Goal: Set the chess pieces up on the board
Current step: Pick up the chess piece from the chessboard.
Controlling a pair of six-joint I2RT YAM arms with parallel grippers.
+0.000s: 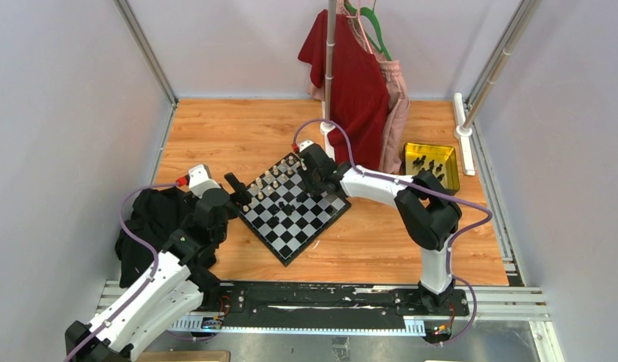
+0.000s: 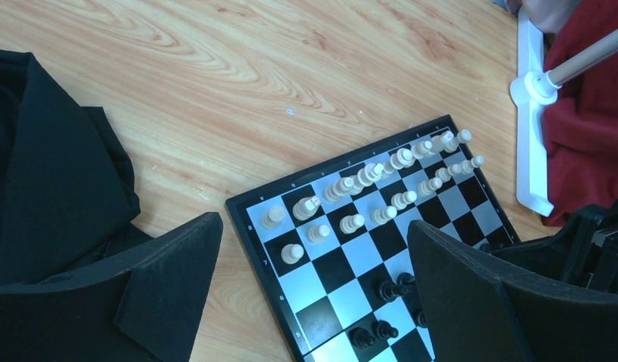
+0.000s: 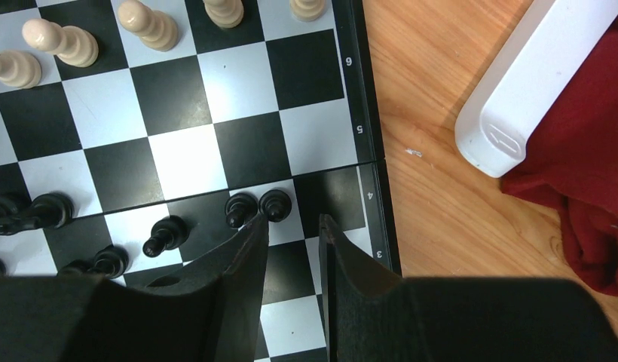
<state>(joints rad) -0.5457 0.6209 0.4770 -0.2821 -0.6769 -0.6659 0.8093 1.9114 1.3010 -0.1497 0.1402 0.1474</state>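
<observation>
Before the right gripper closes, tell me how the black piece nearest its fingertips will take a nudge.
Probably tips easily: the black piece looks slim on a small base. Likely very light, being far smaller than the right gripper. Its rounded, glossy head may slip off the fingers.

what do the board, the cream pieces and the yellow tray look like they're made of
Board: probably plastic, smooth and semi-gloss; the squares show a soft sheen and a fold seam crosses it.
Cream pieces: likely moulded plastic with a slight sheen; painted wood can't be ruled out at this size.
Yellow tray: glossy, see-through tinted plastic by the look of its bright walls.
</observation>
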